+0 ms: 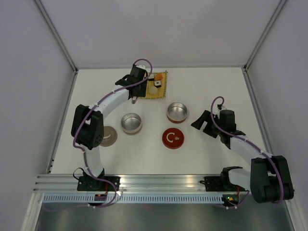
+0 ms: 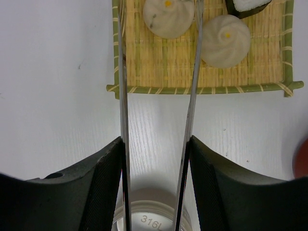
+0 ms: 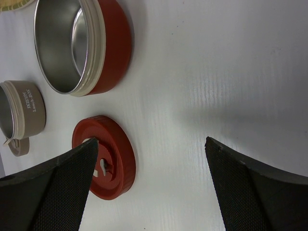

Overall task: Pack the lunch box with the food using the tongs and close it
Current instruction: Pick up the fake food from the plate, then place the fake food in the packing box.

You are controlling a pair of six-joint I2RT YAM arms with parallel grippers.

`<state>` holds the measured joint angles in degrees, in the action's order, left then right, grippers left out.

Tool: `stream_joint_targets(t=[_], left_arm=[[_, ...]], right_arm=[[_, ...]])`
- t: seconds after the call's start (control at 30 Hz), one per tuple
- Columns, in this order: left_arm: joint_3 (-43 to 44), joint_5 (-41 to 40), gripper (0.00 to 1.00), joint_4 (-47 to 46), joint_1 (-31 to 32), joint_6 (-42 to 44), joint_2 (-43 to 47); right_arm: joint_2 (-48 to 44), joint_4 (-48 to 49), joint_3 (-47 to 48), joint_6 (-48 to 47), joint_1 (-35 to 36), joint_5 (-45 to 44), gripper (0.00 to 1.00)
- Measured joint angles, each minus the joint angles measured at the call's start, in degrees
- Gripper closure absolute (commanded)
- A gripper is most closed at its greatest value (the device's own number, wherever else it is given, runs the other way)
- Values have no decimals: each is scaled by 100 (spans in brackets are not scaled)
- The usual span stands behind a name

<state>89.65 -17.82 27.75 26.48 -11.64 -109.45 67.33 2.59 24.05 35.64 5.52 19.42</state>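
Slim silver metal tongs in left gripper | arms apart, straddling round white bun (tips out of view) | step: picking food | next: squeeze gently, lift.

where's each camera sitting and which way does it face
Top external: above and behind the bases, looking down at the table; both arms show.
Left wrist: on the left arm, looking past the left hand holding the tongs at the bamboo mat and white buns.
Right wrist: on the right arm, looking past the open right hand at the red tin and red lid.
Shared: top and right wrist both show those and the beige tin.
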Motion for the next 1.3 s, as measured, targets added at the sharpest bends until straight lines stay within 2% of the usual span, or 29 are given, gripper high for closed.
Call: stream_joint_targets(t=[0.43,0.67,0.9,1.0,1.17,1.3], left_arm=[[282,20,41,66,0,74,-501],[343,33,50,87,0,138,-564],[343,31,64,92,0,225,-568],[343,31,65,94,0,236,-544],[339,31,66,179,0,302,-184],[151,35,67,186,2,323,579]], right_arm=[[166,61,120,-37,0,17,2],[249,94,168,-39,0,17,2],[271,144,192,-33,0,17,2],[271,153,192,-31,0,15,2],[269,170,192,9,0,13,2],[208,179,179,105,0,-11,2]])
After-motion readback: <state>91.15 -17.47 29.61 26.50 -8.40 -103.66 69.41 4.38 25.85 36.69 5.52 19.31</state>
